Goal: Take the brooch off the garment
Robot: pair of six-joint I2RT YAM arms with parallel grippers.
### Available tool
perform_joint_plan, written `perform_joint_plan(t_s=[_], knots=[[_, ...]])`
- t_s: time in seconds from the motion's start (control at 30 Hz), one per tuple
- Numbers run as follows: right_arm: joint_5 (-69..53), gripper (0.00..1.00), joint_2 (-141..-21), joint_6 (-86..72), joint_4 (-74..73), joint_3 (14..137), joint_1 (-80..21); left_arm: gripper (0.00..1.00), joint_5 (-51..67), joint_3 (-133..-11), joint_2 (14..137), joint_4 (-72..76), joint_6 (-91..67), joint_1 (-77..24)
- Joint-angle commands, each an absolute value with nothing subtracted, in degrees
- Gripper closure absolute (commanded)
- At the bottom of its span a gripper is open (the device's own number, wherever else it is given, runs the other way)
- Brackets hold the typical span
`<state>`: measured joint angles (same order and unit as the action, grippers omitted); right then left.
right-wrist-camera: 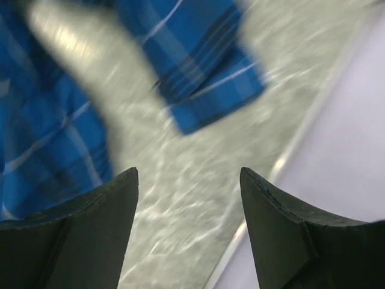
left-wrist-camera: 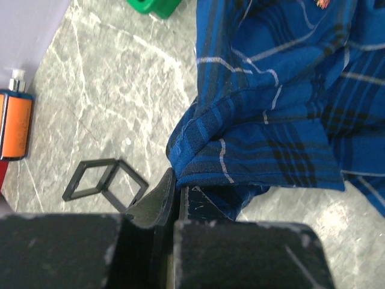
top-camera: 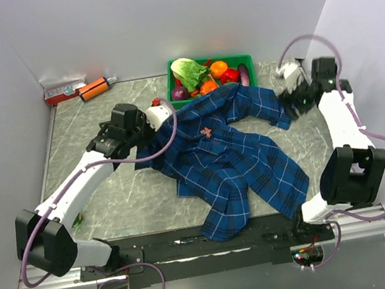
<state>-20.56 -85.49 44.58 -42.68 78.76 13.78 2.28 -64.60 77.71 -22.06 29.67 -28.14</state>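
Observation:
The garment (top-camera: 232, 160), a navy plaid shirt, lies spread over the middle of the table. The brooch (top-camera: 206, 132), a tiny pinkish-gold ornament, sits pinned on its upper chest; it also shows at the top edge of the left wrist view as the brooch (left-wrist-camera: 323, 3). My left gripper (top-camera: 145, 142) is at the shirt's left edge, shut on a folded hem of the garment (left-wrist-camera: 252, 120), its jaws (left-wrist-camera: 178, 183) pressed together. My right gripper (top-camera: 294, 99) hovers by the right sleeve, open (right-wrist-camera: 187, 180), with nothing between its fingers; the sleeve cuff (right-wrist-camera: 204, 102) lies beyond them.
A green crate (top-camera: 246, 55) of vegetables stands behind the shirt. An orange bottle (top-camera: 94, 89) and a red-white box (top-camera: 63, 90) lie at the back left. A black wire frame (left-wrist-camera: 105, 186) lies on the marble table by the left fingers. The right wall (right-wrist-camera: 343, 120) is close.

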Motion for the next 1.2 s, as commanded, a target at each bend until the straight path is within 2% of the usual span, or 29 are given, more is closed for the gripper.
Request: perform_joint_plan(t_s=[0.0, 0.13, 0.4, 0.6, 0.9, 1.07, 1.17], knots=[[-22.9, 0.25, -84.1, 52.5, -52.7, 71.4, 15.3, 0.99, 5.0, -68.5, 78.2, -21.0, 27.3, -27.9], [-20.9, 0.21, -84.2, 53.9, -50.9, 63.2, 15.6, 0.99, 6.2, -69.6, 78.4, -21.1, 26.5, -27.9], [-15.1, 0.19, -86.4, 55.0, -44.5, 57.1, 15.5, 0.99, 8.4, -72.3, 79.5, -23.8, 27.2, -27.9], [-11.4, 0.21, -86.3, 58.3, -41.0, 52.7, 15.6, 0.99, 8.8, -74.0, 79.9, -25.4, 29.5, -27.9], [-12.1, 0.27, -89.2, 59.2, -41.0, 51.6, 15.4, 0.99, 10.2, -77.7, 81.8, -28.0, 32.1, -27.9], [-12.9, 0.38, -91.5, 58.3, -41.4, 51.9, 14.6, 0.99, 10.0, -78.5, 82.4, -27.9, 32.8, -27.9], [-12.8, 0.58, -92.3, 57.5, -41.9, 52.5, 13.8, 0.99, 9.9, -78.8, 82.4, -27.7, 32.8, -27.9]])
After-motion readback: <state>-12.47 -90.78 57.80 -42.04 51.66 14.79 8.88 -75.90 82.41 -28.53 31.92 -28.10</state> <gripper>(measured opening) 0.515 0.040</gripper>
